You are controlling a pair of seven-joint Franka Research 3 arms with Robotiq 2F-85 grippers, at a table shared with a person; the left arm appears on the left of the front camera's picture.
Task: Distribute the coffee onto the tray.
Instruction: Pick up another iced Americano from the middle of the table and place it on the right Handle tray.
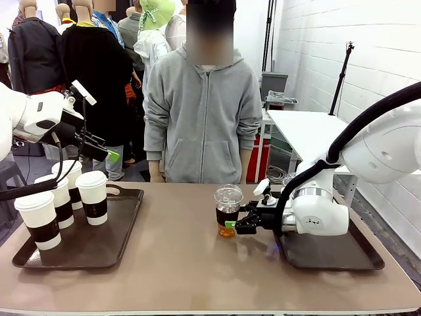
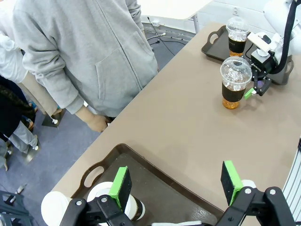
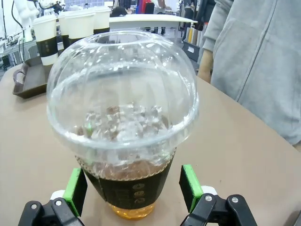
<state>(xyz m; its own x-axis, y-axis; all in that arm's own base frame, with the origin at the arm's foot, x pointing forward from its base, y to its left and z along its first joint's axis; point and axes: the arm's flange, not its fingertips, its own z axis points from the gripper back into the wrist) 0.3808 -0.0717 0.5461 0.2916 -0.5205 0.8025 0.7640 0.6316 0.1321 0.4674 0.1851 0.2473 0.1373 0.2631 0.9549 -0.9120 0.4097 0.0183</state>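
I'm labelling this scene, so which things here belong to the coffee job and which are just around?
Part of the job:
- iced coffee on the table between the open right gripper's fingers
- second iced coffee on the right tray
- white lidded cups
- left tray
- left gripper, open above it

Just around:
- person in a grey hoodie
- white side table

Glossy clear plastic iced coffee cup (image 3: 123,127) on matt smooth table (image 1: 197,270).
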